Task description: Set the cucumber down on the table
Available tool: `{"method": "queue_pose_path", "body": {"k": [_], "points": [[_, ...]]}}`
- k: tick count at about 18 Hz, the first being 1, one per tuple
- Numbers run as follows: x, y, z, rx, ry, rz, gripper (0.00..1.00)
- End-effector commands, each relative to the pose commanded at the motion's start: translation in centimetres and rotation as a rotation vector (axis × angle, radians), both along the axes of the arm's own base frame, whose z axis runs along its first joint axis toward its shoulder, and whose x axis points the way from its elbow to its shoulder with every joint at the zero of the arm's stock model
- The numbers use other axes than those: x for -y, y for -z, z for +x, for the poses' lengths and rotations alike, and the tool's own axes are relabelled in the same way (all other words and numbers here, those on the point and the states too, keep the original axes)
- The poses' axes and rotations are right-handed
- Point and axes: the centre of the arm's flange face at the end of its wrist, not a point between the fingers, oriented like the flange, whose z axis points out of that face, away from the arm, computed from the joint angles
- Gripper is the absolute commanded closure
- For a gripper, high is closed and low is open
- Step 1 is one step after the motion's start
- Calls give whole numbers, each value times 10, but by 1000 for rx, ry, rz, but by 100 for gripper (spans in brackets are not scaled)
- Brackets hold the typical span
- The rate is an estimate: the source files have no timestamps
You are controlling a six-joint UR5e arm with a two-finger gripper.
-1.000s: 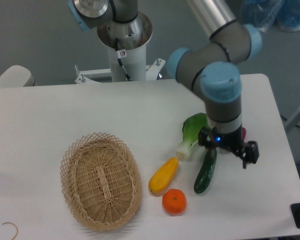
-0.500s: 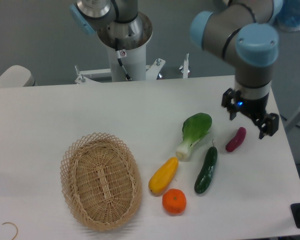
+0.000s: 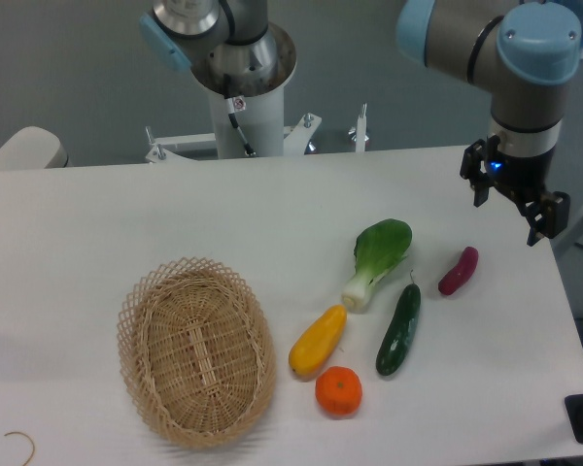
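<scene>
The dark green cucumber (image 3: pixel 398 330) lies flat on the white table (image 3: pixel 126 223), right of the middle, its thin stem tip pointing away from me. Nothing touches it. My gripper (image 3: pixel 510 199) hangs up and to the right of it, above the table's far right side, well clear of the cucumber. Its two black fingers (image 3: pixel 539 216) are spread apart, open, with nothing between them.
A bok choy (image 3: pixel 377 257) lies just left of the cucumber and a small purple eggplant (image 3: pixel 458 270) just right. A yellow vegetable (image 3: pixel 318 340) and an orange (image 3: pixel 338 390) sit in front. A wicker basket (image 3: pixel 195 349) stands front left. The robot base (image 3: pixel 241 87) rises behind the table.
The gripper has risen off the cucumber and swung up and to the right, ending above the table's far right side. The cucumber stays lying where it was left.
</scene>
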Motion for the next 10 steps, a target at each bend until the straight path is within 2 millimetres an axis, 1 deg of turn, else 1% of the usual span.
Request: {"method": "queue_pose_path", "body": {"k": [10], "points": [[-3, 1, 2, 2, -1, 1, 0]]}}
